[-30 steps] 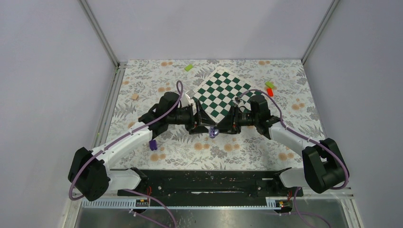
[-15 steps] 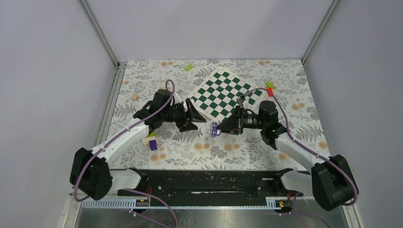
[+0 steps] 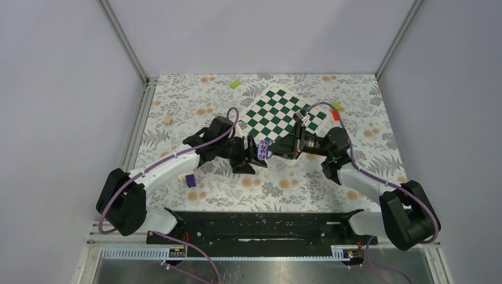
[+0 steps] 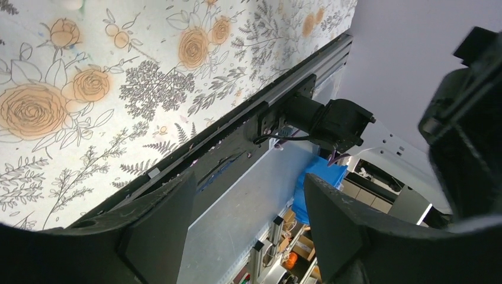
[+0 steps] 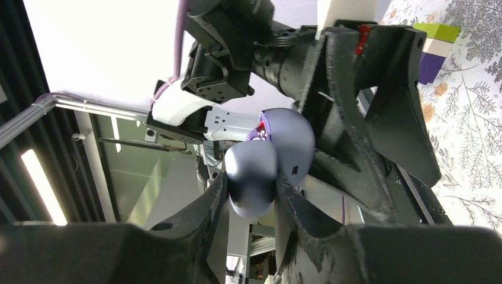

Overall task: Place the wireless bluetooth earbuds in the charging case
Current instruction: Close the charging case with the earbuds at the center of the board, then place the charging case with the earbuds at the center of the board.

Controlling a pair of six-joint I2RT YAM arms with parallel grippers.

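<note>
The charging case looks lavender-grey and hangs above the floral mat just in front of the chessboard. My right gripper is shut on it. In the right wrist view the case sits between my fingers with its lid swung open. My left gripper is open and empty, right beside the case on its left. Its wrist view shows the mat and the table's edge between the spread jaws of the left gripper. A white earbud shows on the mat at the top edge of the left wrist view.
A green-white-purple stacked block stands on the mat under the left arm, and shows in the right wrist view. A green brick, a yellow-green and red pair and a beige piece lie farther back.
The left gripper has come down beside the case. The right gripper has lifted the case slightly up and back toward the chessboard.
</note>
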